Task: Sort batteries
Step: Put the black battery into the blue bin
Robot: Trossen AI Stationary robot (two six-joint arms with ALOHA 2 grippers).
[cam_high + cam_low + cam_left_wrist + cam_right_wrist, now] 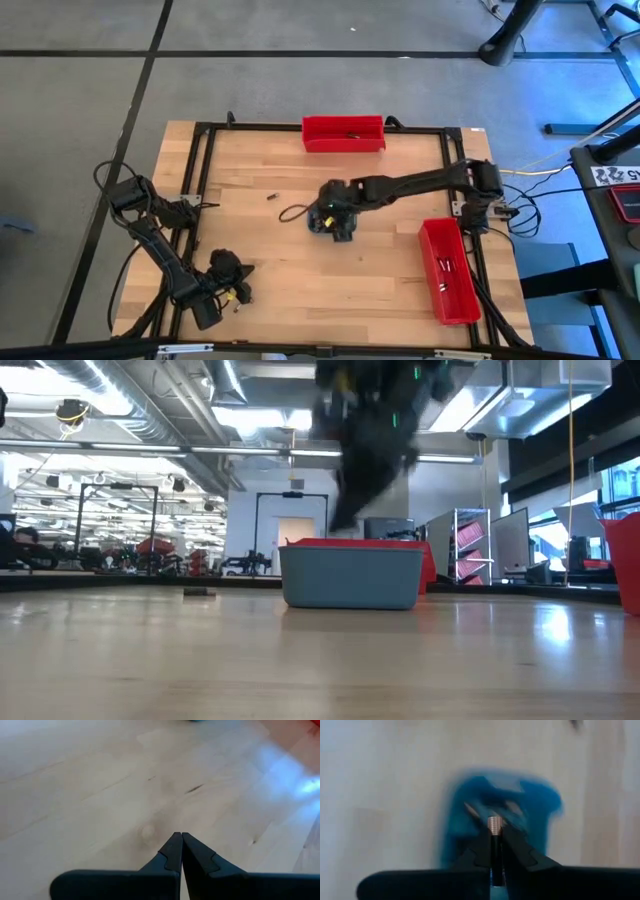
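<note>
A battery (494,836) is pinched between the fingers of the right gripper (494,831) above the small blue tray (540,805) at mid-table.

The held battery is dark with a coppery tip and stands upright between the narrowed fingers. A loose battery (271,196) is seen lying on the wood left of the tray. Further batteries are seen in the far red bin (343,133) and the right red bin (447,270). The left gripper (180,846) is parked at the near left corner, fingers pressed together on nothing.
</note>
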